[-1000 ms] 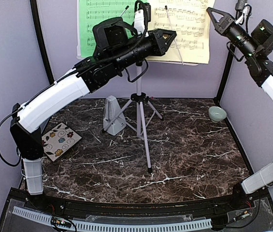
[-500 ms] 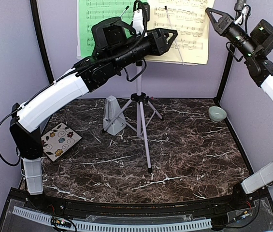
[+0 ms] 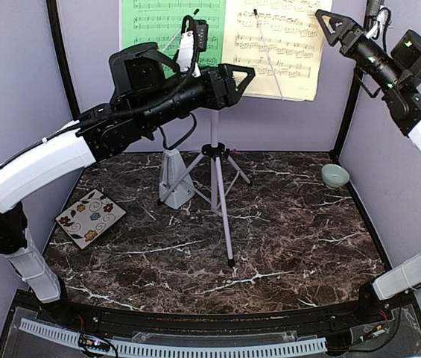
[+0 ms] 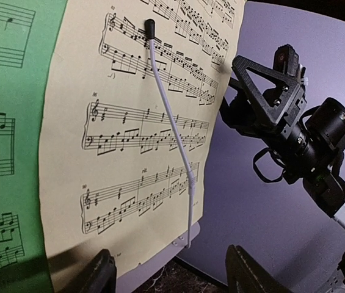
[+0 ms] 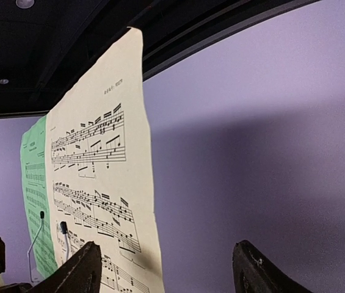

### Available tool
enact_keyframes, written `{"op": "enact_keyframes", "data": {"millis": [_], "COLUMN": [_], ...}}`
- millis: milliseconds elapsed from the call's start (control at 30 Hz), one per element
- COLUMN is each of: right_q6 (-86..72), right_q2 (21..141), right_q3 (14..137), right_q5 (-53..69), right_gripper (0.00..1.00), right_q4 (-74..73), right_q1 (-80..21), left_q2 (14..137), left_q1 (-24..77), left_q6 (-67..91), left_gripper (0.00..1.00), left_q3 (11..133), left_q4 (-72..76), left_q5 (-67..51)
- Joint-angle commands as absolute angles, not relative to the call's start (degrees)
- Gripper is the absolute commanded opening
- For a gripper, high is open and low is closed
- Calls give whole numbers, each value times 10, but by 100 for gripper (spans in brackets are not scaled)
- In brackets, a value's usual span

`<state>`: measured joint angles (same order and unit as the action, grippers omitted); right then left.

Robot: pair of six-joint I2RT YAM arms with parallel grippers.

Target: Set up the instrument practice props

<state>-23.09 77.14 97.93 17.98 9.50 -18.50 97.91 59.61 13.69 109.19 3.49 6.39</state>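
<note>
While their jaws stand apart and empty, the left gripper [image 3: 241, 76] hovers before the pale-yellow music sheet [image 3: 285, 45] and the right gripper [image 3: 326, 21] beside its right edge, the sheet propped next to the green music sheet [image 3: 150, 22] on the music stand [image 3: 217, 179], the metronome [image 3: 173, 175] by its legs.

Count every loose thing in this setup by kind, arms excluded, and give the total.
Music sheets: 2 (green sheet, yellow sheet)
Music stand: 1
Metronome: 1
Tile: 1
Bowl: 1
Total: 6
</note>
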Motion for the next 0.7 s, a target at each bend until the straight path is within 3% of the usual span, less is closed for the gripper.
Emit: {"op": "enact_keyframes", "data": {"millis": [0,167,667], "right_q6": [-230,-242,-306], "right_q2": [734,699,603], "right_q3": [969,942,788], "right_q5": [161,158,160], "right_gripper": [84,91,94], "right_q4": [80,49,-42], "right_q1": [-186,-175,-124], "left_q2": [901,825,590], "left_q1": [602,605,585], "left_q6": [133,138,225], "left_gripper": [64,66,70], "left_q3": [1032,936,746], "left_q4": [50,38,-78], "left_q5": [102,151,359]}}
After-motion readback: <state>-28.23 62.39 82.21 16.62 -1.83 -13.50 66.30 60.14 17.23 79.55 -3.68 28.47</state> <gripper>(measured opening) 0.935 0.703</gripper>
